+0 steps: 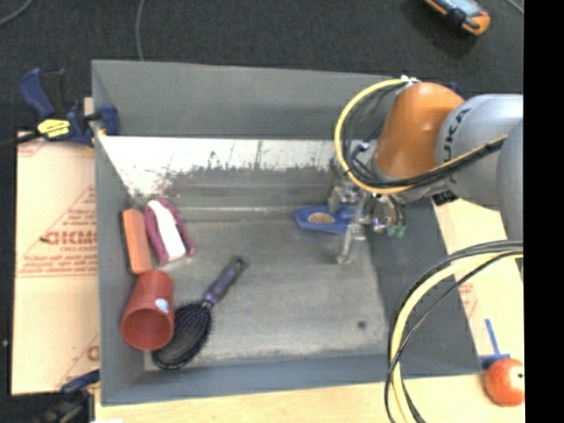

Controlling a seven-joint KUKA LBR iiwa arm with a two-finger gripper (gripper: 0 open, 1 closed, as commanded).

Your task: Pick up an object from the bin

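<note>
My gripper (349, 247) hangs low over the bin's right part, close to the back wall. Right beside it on the left lies a small blue flat thing with a brownish middle (317, 219); its right end reaches under the gripper's body, and I cannot tell whether they touch. A black hairbrush with a purple handle (201, 317) lies on the floor to the front left, well apart from the gripper.
Along the left wall lie a red cup on its side (147, 321), an orange block (136, 241) and a pink and white thing (166, 231). The arm with its orange cover and looped cables comes in over the right rim.
</note>
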